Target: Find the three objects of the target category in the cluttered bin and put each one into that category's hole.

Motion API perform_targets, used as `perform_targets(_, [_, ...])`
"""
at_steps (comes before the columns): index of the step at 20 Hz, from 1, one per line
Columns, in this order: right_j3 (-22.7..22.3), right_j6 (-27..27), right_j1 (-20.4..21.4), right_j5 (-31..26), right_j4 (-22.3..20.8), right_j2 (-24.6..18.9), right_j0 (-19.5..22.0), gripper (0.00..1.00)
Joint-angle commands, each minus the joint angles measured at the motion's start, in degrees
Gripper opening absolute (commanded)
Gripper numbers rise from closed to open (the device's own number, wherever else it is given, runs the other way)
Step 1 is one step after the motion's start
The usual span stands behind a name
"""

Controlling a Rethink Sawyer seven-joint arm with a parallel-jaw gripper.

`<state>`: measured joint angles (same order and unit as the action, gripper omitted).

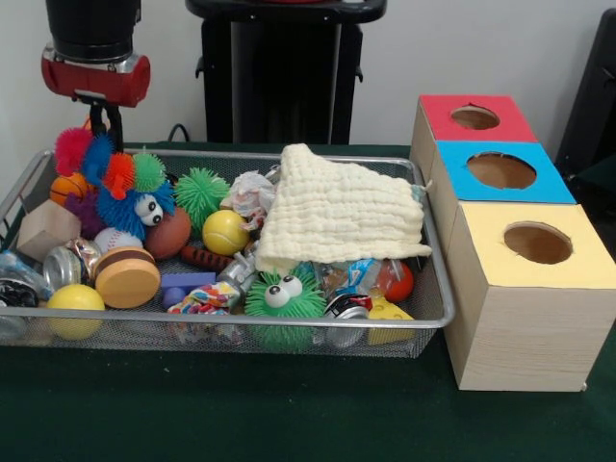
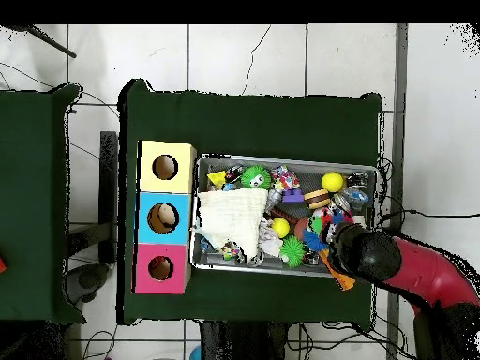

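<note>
Your gripper [image 1: 102,123] hangs over the far left corner of the wire mesh bin [image 1: 241,327], right by a multicoloured spiky toy with googly eyes [image 1: 125,192]. You can tell from the front view that the fingers are drawn together, but you cannot tell from either view whether they touch the toy. In the overhead view the red and black arm [image 2: 412,272] reaches in from the lower right and covers that corner.

The bin is crowded. A cream waffle-weave cloth [image 1: 337,217] lies draped over its right half, hiding whatever sits beneath. Beside the cloth you see a yellow tennis ball [image 1: 225,232], a green spiky ball [image 1: 200,192] behind it, and a green fuzzy toy with eyes [image 1: 285,298] at the near edge. A plain yellow ball [image 1: 75,303] rests at the near left, next to a toy burger [image 1: 126,276] and a wooden block [image 1: 46,229].

Just right of the bin stand three wooden boxes in a row, each with a round hole on top: the yellow box [image 1: 529,241] nearest, then the blue box [image 1: 500,171], then the red box [image 1: 474,117].
</note>
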<state>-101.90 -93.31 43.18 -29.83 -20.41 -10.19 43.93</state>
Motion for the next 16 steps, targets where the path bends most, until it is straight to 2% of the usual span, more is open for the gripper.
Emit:
perform_targets(1, [-4.4,2.5,-0.5,4.7,-3.4,-6.3,0.5,0.00])
perform_targets(9, [-4.9,2.0,-1.0,5.9,-3.7,-6.5,1.0,0.00])
perform_targets(10, [-5.0,1.7,-0.9,6.1,-3.6,-6.6,1.2,1.00])
perform_targets(14, [-5.3,0.8,-0.9,7.2,-3.5,-6.3,1.1,1.00])
perform_targets(16, [-4.3,3.5,-0.7,4.8,-4.9,-6.3,0.4,1.00])
